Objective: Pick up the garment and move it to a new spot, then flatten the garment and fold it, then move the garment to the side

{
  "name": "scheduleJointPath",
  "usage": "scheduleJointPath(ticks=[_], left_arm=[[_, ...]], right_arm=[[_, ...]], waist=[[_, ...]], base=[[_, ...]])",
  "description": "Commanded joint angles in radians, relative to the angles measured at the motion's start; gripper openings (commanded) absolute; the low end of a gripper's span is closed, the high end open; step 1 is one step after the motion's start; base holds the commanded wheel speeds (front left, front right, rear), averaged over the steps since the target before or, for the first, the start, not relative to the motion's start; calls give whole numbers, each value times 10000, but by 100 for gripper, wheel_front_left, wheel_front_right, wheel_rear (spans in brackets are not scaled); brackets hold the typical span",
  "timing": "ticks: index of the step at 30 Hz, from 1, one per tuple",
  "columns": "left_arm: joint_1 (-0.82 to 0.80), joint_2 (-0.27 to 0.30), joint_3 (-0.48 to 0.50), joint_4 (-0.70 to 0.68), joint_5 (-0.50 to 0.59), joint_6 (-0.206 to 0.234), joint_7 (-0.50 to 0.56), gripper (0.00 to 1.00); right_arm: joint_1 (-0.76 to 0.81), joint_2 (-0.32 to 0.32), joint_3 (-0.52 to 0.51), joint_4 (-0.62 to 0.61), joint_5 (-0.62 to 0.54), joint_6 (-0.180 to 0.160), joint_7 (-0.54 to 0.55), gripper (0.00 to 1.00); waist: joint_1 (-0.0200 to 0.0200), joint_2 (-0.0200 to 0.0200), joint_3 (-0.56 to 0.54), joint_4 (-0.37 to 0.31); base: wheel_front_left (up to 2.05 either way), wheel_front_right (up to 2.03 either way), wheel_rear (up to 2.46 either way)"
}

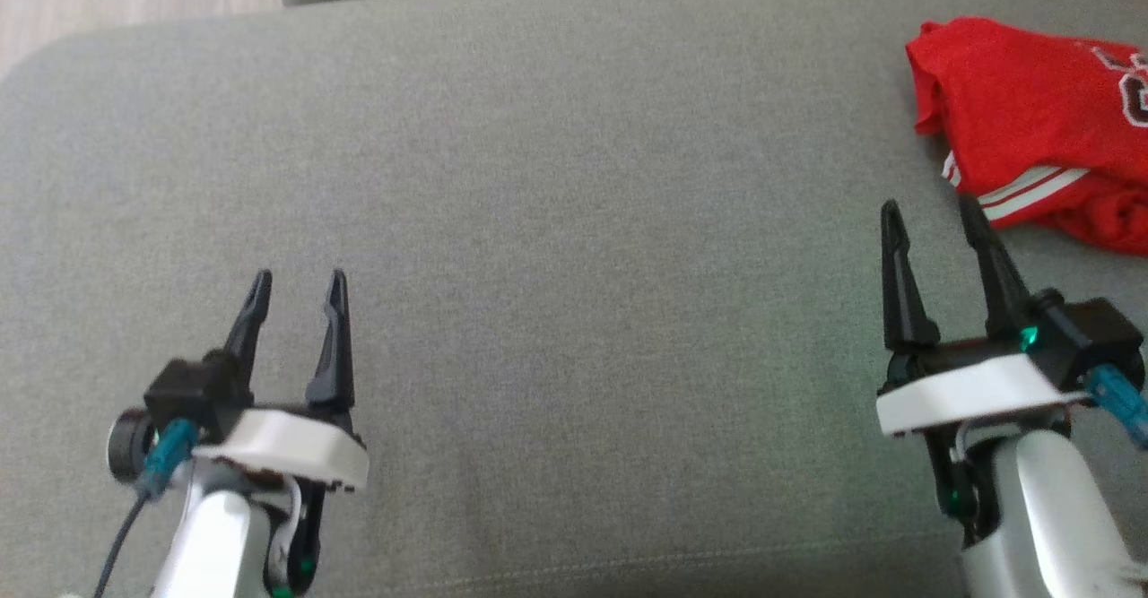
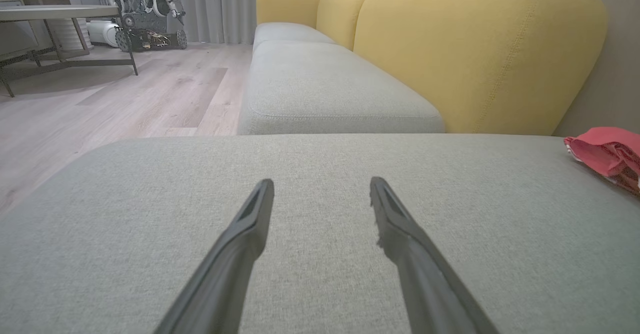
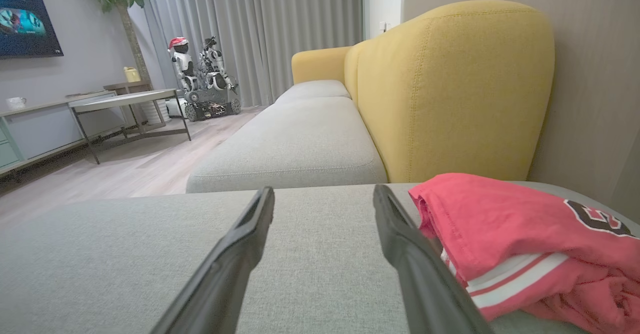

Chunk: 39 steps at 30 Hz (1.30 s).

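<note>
Your two claws hang low over the grey sofa seat (image 1: 574, 177), and both are empty. The left claw (image 1: 300, 275) has its fingers spread wide apart with only bare cushion between and ahead of them. The right claw (image 1: 929, 205) is spread just as wide and also holds nothing.

The red jersey (image 1: 1031, 105) lies ahead of the right claw and to its outer side, well apart from the left claw. It is a layered heap: a smooth upper panel with a dark printed letter, a white-striped hem under it, and crumpled cloth at the near edge. In the right wrist view, the outer finger of the right claw stands just beside this hem. I cannot tell if it touches the cloth.

This scene fits two stages. The jersey may be waiting to be lifted, or it may be already folded and put aside. The pictures do not decide it, so you should not trust the heap's look alone.

For either case one care is the same. Watch the outer finger of the right claw, because a sideways drift toward the striped hem can catch the loose near edge and drag the layers open. Keep the fingers wide as they are, and keep the left claw over the bare seat.
</note>
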Motion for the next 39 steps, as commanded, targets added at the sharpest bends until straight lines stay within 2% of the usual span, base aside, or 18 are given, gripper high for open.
scheduleJointPath(ticks=[1, 17, 39], left_arm=[[-104, 204, 387, -264, -39, 38, -121, 100], [756, 179, 198, -201, -228, 113, -37, 100], [620, 339, 102, -266, -318, 283, 23, 100]], right_arm=[[18, 75, 271, -405, -35, -9, 5, 100], [1043, 111, 456, -828, 120, -9, 342, 100], [1048, 115, 697, -918, 264, -9, 399, 100]], waist=[[1, -1, -193, 16], [1, -1, -1077, 16], [1, -1, -1072, 41]], base=[[0, 0, 0], [0, 0, 0], [0, 0, 0]])
